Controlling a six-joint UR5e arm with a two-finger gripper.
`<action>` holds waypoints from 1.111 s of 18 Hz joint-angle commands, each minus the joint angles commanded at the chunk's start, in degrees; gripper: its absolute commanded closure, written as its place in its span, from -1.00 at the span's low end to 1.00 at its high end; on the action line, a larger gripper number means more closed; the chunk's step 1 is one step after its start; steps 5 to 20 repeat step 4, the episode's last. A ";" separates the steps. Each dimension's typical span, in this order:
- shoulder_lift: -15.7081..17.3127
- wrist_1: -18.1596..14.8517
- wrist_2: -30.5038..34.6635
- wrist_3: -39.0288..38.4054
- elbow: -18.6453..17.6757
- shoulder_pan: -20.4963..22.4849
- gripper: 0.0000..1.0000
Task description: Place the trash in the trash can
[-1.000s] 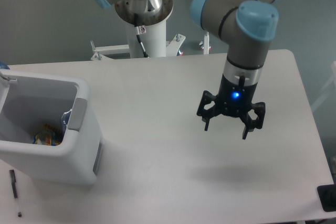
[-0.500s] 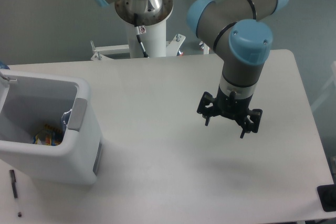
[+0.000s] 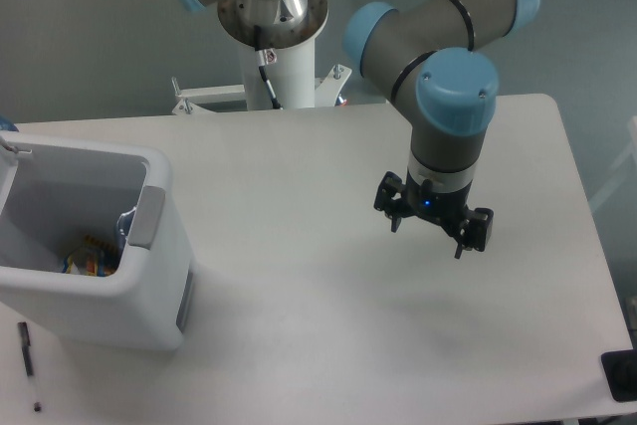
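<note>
From the fixed camera, the gripper (image 3: 429, 239) hangs above the right half of the white table (image 3: 299, 176), its two dark fingers (image 3: 394, 222) spread apart with nothing between them and a small blue light glowing on its body. The arm (image 3: 453, 97), grey with light-blue joint caps, reaches down to it from the upper right, and a faint shadow lies on the tabletop below and slightly left of the gripper. Well apart from it, at the left edge of the table, stands the trash can (image 3: 149, 306), a white bin with rounded corners and a grey handle panel (image 3: 146, 216) on its right rim. Down inside the bin, against the bottom, lies the trash (image 3: 96, 254): only bits of blue and yellowish colour show past the rim, so its exact shape cannot be made out. A thin black pen (image 3: 27, 353) lies on the table just beside the bin's lower left corner
</note>
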 joint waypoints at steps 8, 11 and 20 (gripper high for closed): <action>0.26 0.35 -0.09 0.36 -1.23 0.17 -1.00; 0.26 0.35 -0.09 0.36 -1.23 0.17 -1.00; 0.26 0.35 -0.09 0.36 -1.23 0.17 -1.00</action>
